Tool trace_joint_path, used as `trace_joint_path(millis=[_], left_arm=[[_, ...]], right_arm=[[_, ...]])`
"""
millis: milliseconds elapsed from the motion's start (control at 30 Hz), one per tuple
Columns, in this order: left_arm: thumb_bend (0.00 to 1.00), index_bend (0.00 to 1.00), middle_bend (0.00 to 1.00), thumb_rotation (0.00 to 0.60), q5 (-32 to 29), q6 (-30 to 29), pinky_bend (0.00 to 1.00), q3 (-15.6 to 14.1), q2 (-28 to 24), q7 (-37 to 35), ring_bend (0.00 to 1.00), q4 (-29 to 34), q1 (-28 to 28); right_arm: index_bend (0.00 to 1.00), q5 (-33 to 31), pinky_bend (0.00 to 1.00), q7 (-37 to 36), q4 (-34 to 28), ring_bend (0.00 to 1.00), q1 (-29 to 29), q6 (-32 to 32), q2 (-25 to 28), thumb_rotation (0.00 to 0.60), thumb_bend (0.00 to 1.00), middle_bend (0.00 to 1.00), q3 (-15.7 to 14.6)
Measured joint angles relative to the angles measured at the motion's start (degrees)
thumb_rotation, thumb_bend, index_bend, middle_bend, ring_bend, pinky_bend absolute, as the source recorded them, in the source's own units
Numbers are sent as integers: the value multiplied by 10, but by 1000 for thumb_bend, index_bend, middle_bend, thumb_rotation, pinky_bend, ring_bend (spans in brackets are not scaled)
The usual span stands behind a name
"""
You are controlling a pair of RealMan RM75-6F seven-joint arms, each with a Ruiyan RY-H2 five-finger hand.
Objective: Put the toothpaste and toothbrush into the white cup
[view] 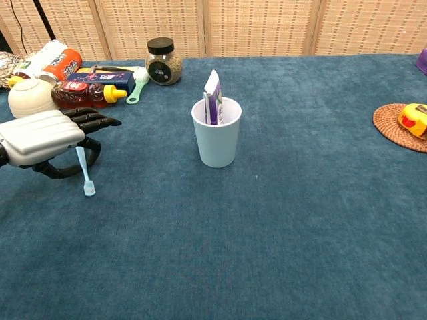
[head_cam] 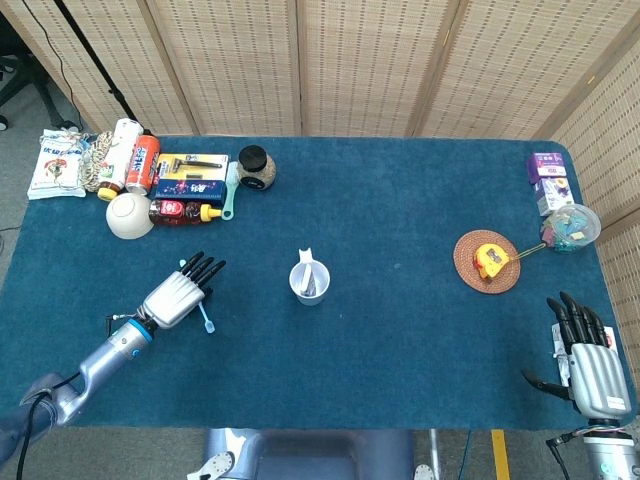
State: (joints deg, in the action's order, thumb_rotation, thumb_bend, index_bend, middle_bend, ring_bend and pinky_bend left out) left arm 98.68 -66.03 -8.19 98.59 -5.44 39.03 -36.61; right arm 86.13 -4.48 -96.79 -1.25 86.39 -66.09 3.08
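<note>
Your right hand (head_cam: 590, 365) hovers above the near right corner of the table (head_cam: 400, 330), fingers straight and apart, holding nothing. Your left hand (view: 47, 137) pinches the light blue toothbrush (view: 85, 171) by the middle of its handle; the brush still lies on the cloth. Farther in, the white cup (view: 216, 141) stands upright with the toothpaste (view: 212, 98) already inside it.

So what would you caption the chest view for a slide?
Left hand holds a toothbrush on the cloth, toothpaste already standing in the white cup.
</note>
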Motion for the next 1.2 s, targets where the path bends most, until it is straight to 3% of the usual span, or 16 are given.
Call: trace_joint_path(millis=[700, 1200], left_arm=[[446, 626, 0, 600, -10, -41, 0, 27, -38, -4, 0, 67, -2], [445, 646, 0, 600, -35, -87, 0, 78, -94, -76, 0, 213, -7]], right_arm=[[0, 2, 31, -1, -1, 0, 0, 1, 1, 600, 0, 0, -1], [0, 3, 31, 3, -2, 0, -1, -2, -1, 600, 0, 0, -3]])
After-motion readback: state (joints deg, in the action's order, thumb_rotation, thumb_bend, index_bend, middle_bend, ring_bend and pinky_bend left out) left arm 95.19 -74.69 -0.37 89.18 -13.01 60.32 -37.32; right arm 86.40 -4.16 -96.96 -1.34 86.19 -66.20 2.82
